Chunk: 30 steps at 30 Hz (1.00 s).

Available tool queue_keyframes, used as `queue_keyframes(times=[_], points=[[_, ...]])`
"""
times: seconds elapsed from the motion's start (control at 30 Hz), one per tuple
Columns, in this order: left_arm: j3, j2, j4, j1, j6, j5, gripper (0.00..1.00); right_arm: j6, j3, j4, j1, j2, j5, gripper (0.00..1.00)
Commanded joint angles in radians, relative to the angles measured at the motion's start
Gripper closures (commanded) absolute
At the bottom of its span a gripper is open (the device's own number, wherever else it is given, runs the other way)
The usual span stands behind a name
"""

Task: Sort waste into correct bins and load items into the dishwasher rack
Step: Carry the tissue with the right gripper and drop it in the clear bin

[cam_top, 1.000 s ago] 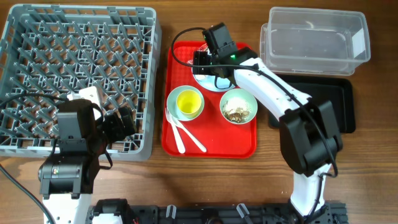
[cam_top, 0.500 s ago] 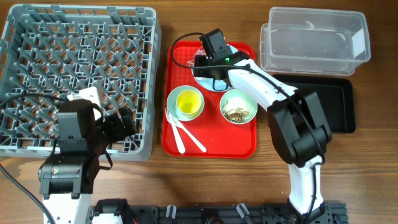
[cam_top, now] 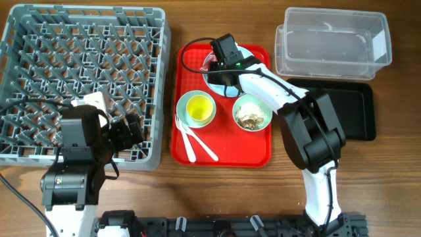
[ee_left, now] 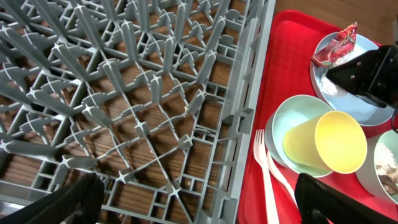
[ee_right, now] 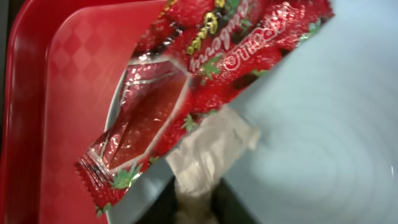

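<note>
My right gripper [cam_top: 215, 66] [ee_right: 194, 208] is low over the pale plate [cam_top: 247, 54] [ee_right: 323, 124] at the back of the red serving tray. Its jaws are shut on the crumpled white tissue [ee_right: 208, 155]. The red foil wrapper [ee_right: 186, 81] [ee_left: 336, 45] lies on the plate, partly over the tissue. A yellow cup [cam_top: 199, 107] [ee_left: 329, 140] stands in a pale green bowl [ee_left: 289, 115]. Another bowl [cam_top: 252, 112] holds food scraps. Two white utensils [cam_top: 196, 141] [ee_left: 267, 180] lie on the tray. My left gripper [cam_top: 128, 128] [ee_left: 199, 205] hangs open and holds nothing over the near right corner of the grey dishwasher rack [cam_top: 79, 59].
The red serving tray [cam_top: 223, 153] sits between the rack and the bins. The clear tub [cam_top: 332, 39] stands at the back right. In front of it lies the black tray [cam_top: 355, 112]. Bare wooden table runs along the front edge.
The right gripper has closed its jaws on the tissue and moved down over the plate. The left arm has not moved.
</note>
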Motion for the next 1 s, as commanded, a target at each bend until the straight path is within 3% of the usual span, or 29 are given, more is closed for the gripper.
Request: queue_keyframes(times=[0.0,0.17,0.43,0.63,0.77,0.83,0.97], points=[[0.023,-0.010,-0.001,0.006,-0.009,-0.009,0.00,-0.017,0.022,-0.010,-0.005,-0.003,0.018,0.96],[0.023,-0.009,0.000,0.006,-0.009,-0.009,0.00,-0.112,0.022,-0.020,-0.050,-0.114,0.034,0.96],[0.023,-0.009,-0.001,0.006,-0.009,-0.009,0.00,-0.288,0.022,-0.046,-0.184,-0.369,0.264,0.95],[0.023,-0.010,-0.001,0.006,-0.010,-0.009,0.00,-0.341,0.021,0.002,-0.357,-0.387,0.305,0.95],[0.023,-0.009,0.000,0.006,-0.009,-0.009,0.00,-0.343,0.021,0.008,-0.446,-0.359,0.301,0.76],[0.023,-0.009,0.000,0.006,-0.010,-0.009,0.00,-0.370,0.021,0.011,-0.480,-0.347,0.264,0.56],[0.023,-0.009,-0.001,0.006,-0.009,-0.009,0.00,-0.394,0.021,0.018,-0.512,-0.347,0.133,0.31]])
